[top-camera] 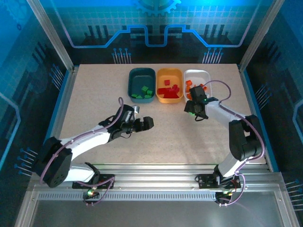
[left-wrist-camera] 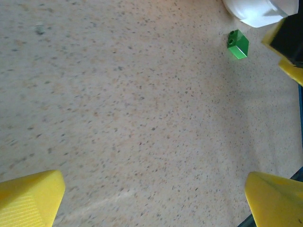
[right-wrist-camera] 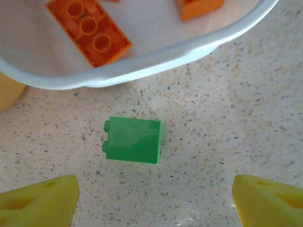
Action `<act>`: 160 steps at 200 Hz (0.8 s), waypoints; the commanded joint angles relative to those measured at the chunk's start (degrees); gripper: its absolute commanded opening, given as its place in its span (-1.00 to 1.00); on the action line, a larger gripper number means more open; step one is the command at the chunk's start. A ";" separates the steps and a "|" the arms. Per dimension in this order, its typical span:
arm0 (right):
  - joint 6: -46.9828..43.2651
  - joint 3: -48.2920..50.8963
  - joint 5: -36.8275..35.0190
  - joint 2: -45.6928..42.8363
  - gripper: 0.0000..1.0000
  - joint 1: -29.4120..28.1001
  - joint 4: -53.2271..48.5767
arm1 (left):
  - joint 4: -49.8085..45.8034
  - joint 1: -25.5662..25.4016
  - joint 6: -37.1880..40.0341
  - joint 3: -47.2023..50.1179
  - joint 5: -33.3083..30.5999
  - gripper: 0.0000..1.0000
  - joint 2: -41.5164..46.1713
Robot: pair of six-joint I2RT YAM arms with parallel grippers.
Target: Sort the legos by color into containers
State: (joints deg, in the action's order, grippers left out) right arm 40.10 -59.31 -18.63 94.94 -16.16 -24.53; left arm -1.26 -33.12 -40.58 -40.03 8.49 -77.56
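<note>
One green brick (right-wrist-camera: 133,140) is loose on the table (top-camera: 94,94), just off the near rim of the white tray (right-wrist-camera: 189,49), at about 7 o'clock from that tray overhead. It is close to the rim but not touching.

Orientation, in the right wrist view: it lies on its side with its two studs facing 9 o'clock. The long axis runs roughly 9 to 3, tilted slightly.

The right gripper (right-wrist-camera: 156,203) sits low over it with its jaws spread wide, one finger on each side and neither touching. It holds nothing.

The left gripper (top-camera: 147,124) is over bare table, well apart from the brick. Its jaws are spread too, and it is empty (its camera catches the brick far off at 1 o'clock).

- The teal tray (top-camera: 139,78) holds green bricks (top-camera: 143,92).
- The orange tray (top-camera: 169,75) holds red bricks (top-camera: 169,91).
- The white tray holds orange ones. The nearest orange brick (right-wrist-camera: 90,30) is studs down, with its long axis running 10 to 4.
</note>
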 commanded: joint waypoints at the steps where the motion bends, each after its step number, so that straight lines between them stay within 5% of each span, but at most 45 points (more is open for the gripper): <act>1: 0.23 -1.27 5.02 3.22 0.68 1.95 2.48 | 1.12 -0.25 -0.48 -2.98 0.32 0.98 -2.46; 97: 0.29 -6.67 8.09 12.36 0.42 2.49 4.30 | -1.41 -0.27 -0.06 -2.92 -0.73 0.98 -0.98; 160: -0.19 -4.62 7.62 11.45 -0.18 2.63 5.56 | -5.50 -0.23 2.54 -6.27 -1.86 0.98 0.50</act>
State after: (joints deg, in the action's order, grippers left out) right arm 39.99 -65.10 -11.09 106.85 -14.20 -19.86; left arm -4.05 -33.17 -40.21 -43.57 8.12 -78.85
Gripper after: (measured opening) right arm 0.449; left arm 0.990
